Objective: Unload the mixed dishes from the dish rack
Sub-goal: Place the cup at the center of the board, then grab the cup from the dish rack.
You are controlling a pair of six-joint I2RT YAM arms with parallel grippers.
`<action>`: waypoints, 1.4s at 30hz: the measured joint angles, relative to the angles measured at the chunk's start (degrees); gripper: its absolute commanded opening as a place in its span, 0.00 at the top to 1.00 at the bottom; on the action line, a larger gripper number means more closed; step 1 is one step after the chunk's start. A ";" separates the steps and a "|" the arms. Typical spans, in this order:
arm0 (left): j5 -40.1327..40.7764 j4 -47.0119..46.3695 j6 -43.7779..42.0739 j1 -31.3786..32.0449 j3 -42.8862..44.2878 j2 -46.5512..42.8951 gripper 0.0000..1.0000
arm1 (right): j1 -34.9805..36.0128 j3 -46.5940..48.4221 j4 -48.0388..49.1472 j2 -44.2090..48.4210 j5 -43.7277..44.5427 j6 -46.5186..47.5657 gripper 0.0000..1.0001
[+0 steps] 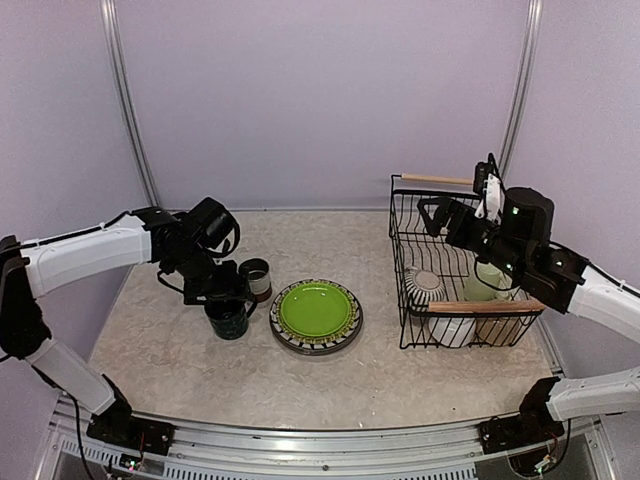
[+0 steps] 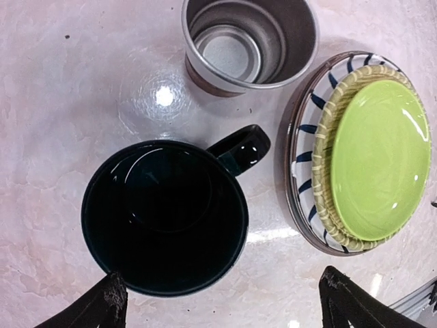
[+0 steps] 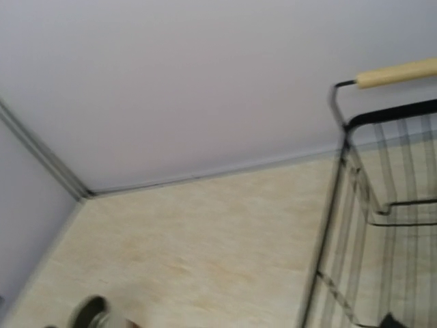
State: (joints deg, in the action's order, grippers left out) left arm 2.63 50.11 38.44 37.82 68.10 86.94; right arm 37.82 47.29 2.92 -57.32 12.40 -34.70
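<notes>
A dark teal mug (image 2: 164, 219) stands upright on the table, handle pointing toward a grey-lined cup (image 2: 249, 44). My left gripper (image 2: 225, 301) is open just above the mug, with one fingertip (image 2: 109, 301) beside the rim and the other well apart; in the top view the left gripper (image 1: 222, 292) hovers over that mug (image 1: 228, 320). A lime-green plate (image 2: 379, 160) tops a yellowish plate and a striped plate (image 2: 307, 137). The dish rack (image 1: 400, 250) stands at right, holding a pale green mug (image 1: 482, 285), a white bowl (image 1: 425, 285) and more crockery. My right gripper (image 1: 436, 215) hangs open above the rack's far part, empty.
The rack's near wooden handle (image 1: 485, 307) spans its front and the far handle (image 3: 396, 72) its back. In the right wrist view the rack's wire wall (image 3: 341, 205) stands close at right. The enclosure's back wall and corner posts bound the table.
</notes>
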 measured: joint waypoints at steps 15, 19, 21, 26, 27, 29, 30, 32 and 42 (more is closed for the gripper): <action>-1.86 -1.99 -14.14 -2.82 16.26 -9.53 0.01 | -5.64 19.12 -40.68 -5.86 13.79 7.48 0.00; -4.22 -6.08 -17.00 -2.89 21.29 -9.66 0.01 | -11.41 21.05 -46.66 -12.37 11.89 8.28 0.00; -5.53 -7.98 -18.40 -2.99 21.66 -9.84 0.01 | -14.32 21.29 -49.05 -15.17 11.02 8.74 0.00; -9.18 -10.75 -20.61 -4.33 19.45 -9.97 0.01 | -20.74 22.23 -52.35 -20.72 8.35 10.62 0.00; -9.73 -11.02 -20.76 -4.70 18.73 -10.01 0.01 | -21.40 22.56 -52.59 -21.62 7.98 10.93 0.00; -10.82 -11.23 -21.00 -5.46 16.96 -10.05 0.01 | -22.99 23.58 -52.76 -23.82 6.97 11.61 0.00; -11.37 -11.26 -21.07 -5.77 16.20 -10.05 0.01 | -23.52 24.04 -52.70 -24.87 6.38 12.13 0.00; -12.76 -11.28 -21.11 -6.54 15.23 -10.05 0.01 | -24.79 24.94 -52.54 -27.08 5.25 13.09 0.00; -17.55 -12.39 -20.68 -8.90 14.19 -10.10 0.01 | -29.31 25.62 -49.83 -35.67 2.01 17.16 0.00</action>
State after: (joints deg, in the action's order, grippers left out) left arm -14.92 37.71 17.76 28.93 82.28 76.84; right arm 8.51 72.90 -46.92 -92.99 14.41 -17.54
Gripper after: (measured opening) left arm 0.990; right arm 0.997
